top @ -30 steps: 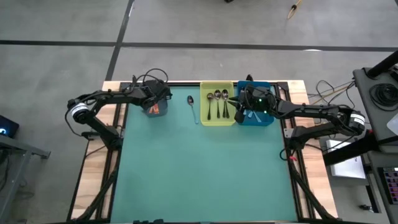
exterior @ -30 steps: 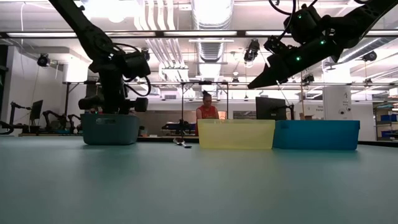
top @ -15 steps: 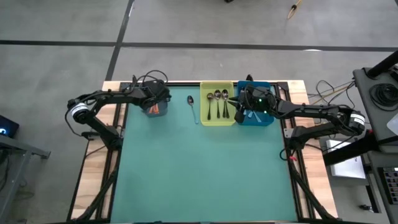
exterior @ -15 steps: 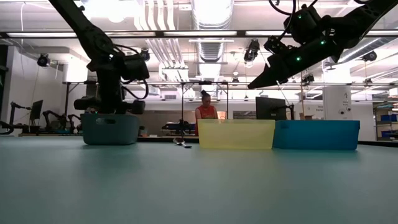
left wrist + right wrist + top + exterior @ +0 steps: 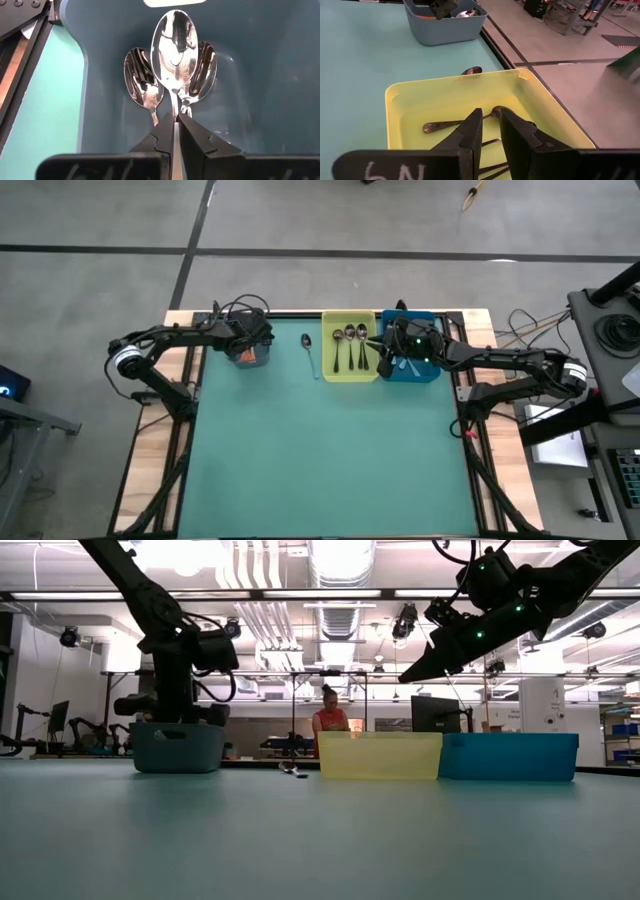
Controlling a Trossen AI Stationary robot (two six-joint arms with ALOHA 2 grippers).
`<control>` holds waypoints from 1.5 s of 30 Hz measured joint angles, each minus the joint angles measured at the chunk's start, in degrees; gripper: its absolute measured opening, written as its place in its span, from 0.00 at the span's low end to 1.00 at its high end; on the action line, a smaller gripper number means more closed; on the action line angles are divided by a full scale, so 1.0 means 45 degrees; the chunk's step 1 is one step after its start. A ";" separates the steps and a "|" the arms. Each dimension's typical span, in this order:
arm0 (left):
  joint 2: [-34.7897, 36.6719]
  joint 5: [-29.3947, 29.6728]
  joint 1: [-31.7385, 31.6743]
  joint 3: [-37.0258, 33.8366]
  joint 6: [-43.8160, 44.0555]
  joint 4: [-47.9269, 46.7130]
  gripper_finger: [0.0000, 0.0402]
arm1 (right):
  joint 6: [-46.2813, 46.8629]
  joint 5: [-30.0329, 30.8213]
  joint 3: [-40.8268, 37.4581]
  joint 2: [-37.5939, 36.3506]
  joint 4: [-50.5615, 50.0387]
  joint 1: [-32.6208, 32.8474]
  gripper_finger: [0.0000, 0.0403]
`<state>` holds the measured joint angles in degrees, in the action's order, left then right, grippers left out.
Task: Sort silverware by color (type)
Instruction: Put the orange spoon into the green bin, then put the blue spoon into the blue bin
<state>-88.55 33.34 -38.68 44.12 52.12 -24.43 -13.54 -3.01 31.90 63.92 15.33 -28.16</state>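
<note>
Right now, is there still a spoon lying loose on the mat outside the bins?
Yes, one spoon lies on the green mat between the grey-blue bin and the yellow bin.

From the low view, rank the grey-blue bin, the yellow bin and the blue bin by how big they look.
1. blue bin, widest
2. yellow bin, nearly as wide and about as tall, so a close call
3. grey-blue bin, clearly smallest

Their distances from the camera may differ, so true sizes stay unsure.

My left fingers pinch one spoon (image 5: 174, 45) by its handle above two spoons (image 5: 144, 82) in the grey-blue bin (image 5: 260, 85). Four spoons (image 5: 349, 340) lie in the yellow bin (image 5: 328, 370); one spoon (image 5: 309, 352) lies on the mat.
</note>
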 joint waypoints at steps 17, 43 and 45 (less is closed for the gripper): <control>0.0050 0.0034 0.0050 0.0010 -0.0376 -0.0023 0.07 | 0.0217 0.0005 0.0000 0.0000 0.0000 0.0000 0.15; 0.4272 0.0497 0.3997 0.0000 -0.6376 0.0240 0.07 | 0.4796 0.0021 0.1342 0.0000 -0.2887 0.0635 0.15; 0.4826 0.0496 0.4711 0.0000 -0.7047 0.0413 0.07 | 0.5200 0.0040 0.1463 0.0000 -0.2892 0.0830 0.15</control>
<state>-66.84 35.57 -17.48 44.12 20.41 -22.57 9.86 -2.83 38.48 63.92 2.32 -24.43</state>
